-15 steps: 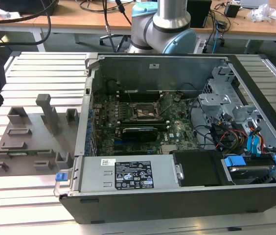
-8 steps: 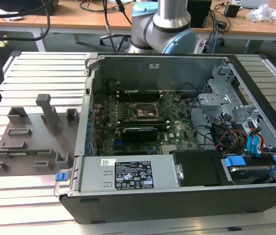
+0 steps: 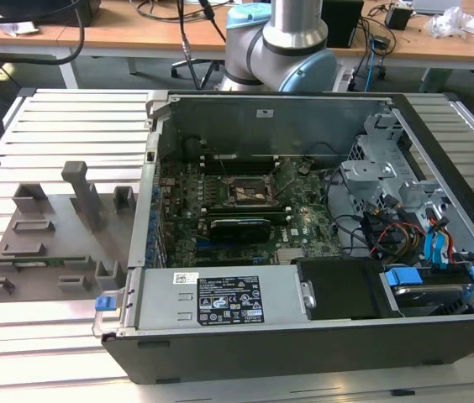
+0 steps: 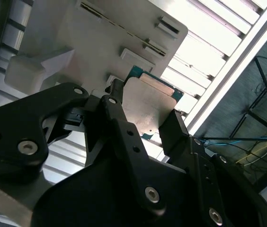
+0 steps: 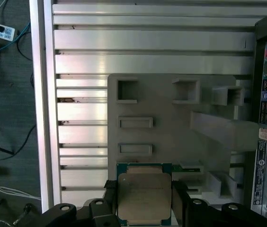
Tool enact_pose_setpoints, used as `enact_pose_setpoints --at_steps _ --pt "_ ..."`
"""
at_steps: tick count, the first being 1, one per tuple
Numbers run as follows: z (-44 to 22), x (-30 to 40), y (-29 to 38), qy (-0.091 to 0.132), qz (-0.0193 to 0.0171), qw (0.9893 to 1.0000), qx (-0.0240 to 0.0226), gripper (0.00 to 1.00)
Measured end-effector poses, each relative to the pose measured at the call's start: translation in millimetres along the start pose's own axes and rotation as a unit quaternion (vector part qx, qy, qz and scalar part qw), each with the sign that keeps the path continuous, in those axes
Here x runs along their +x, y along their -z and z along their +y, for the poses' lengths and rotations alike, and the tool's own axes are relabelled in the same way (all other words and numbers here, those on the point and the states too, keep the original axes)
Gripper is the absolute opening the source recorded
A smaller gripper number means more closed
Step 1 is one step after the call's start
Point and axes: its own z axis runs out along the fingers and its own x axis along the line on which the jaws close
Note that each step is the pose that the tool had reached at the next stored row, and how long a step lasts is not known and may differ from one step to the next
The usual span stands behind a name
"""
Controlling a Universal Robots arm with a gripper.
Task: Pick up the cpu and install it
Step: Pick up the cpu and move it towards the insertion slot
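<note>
Cpu [image 4: 147,101], in the second wrist view, is pinched between the pincer's [image 4: 145,108] two black fingers [image 4: 119,123], which press on its opposite edges, well above the grey holder plate [image 4: 76,28]. In the first wrist view, its other two edges are free, and bare slatted desk [image 5: 81,52] lies beyond the plate. In the exterior view, the open computer case [image 3: 304,336] stands toward the exterior view's right, its motherboard [image 3: 245,218] exposed.

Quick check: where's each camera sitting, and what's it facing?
Exterior view: off-robot, looks down into the open computer case and grey holder plate; arm behind the case.
First wrist view: at the wrist, straight down on the pincer gripping the cpu.
Second wrist view: at the wrist, slanted along the pincer.
Both wrist views share cpu, pincer, holder plate.
</note>
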Motion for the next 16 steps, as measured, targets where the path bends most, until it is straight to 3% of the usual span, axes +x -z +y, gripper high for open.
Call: enact_pose_setpoints --at_steps 16 --pt "-2.3 -0.8 19.9 0.000 0.0006 1.0000 0.0034 0.55"
